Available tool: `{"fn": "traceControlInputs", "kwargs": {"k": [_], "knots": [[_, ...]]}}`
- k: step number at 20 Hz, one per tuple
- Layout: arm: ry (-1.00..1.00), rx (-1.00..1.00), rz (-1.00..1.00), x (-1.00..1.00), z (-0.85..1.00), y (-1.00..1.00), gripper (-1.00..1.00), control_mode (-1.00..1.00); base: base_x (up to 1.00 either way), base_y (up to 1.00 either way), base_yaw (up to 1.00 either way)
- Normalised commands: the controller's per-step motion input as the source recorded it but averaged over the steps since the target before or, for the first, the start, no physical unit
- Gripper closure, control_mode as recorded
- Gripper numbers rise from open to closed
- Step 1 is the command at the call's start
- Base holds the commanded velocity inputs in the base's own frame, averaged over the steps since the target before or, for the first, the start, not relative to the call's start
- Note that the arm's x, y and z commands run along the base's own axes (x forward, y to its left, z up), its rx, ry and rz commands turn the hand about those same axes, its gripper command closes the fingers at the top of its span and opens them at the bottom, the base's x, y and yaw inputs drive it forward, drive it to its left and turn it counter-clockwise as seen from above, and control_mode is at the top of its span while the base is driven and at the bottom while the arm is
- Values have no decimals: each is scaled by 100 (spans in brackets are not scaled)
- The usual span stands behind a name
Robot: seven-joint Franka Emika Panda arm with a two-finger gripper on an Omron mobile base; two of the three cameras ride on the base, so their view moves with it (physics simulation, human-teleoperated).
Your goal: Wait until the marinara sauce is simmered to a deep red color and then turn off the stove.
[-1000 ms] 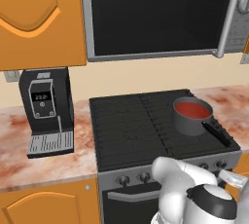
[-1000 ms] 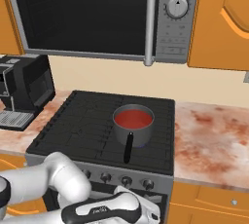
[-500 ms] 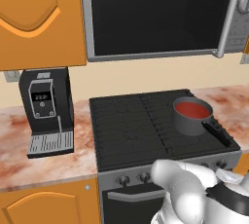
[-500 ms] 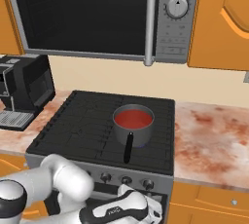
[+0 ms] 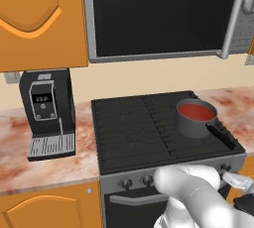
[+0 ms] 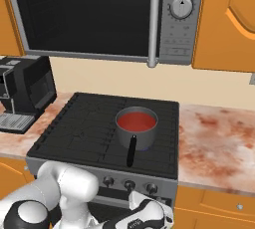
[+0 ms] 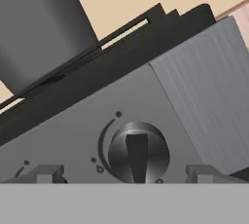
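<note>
Smooth red marinara sauce fills a round grey saucepan.

Arm sinks slightly lower against the stove front since a second ago; white elbow stays roughly level with the knob row in right base view. Hand, gripper spread wide, advances right along the panel and now sits just under the rightmost knob.

Even, shadowless rendered light

All views are bright and sharp; no glare or blur, only a faint dark patch under the saucepan on the stove.
</note>
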Motion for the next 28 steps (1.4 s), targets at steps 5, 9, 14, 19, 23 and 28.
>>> {"fn": "traceControlInputs", "kwargs": {"k": [5,9,14,19,23,28], "knots": [[-6,0,2,1,-11,-2,-100,-100,0,0,0],[-4,0,0,15,-11,0,-100,-100,0,0,0],[-3,0,0,32,-7,0,-100,-100,0,0,0],[-4,0,0,19,-3,0,-100,-100,0,0,0],[-4,0,0,2,-3,0,-100,-100,0,0,0],[-1,0,0,0,0,0,-100,-100,0,0,0]]}}
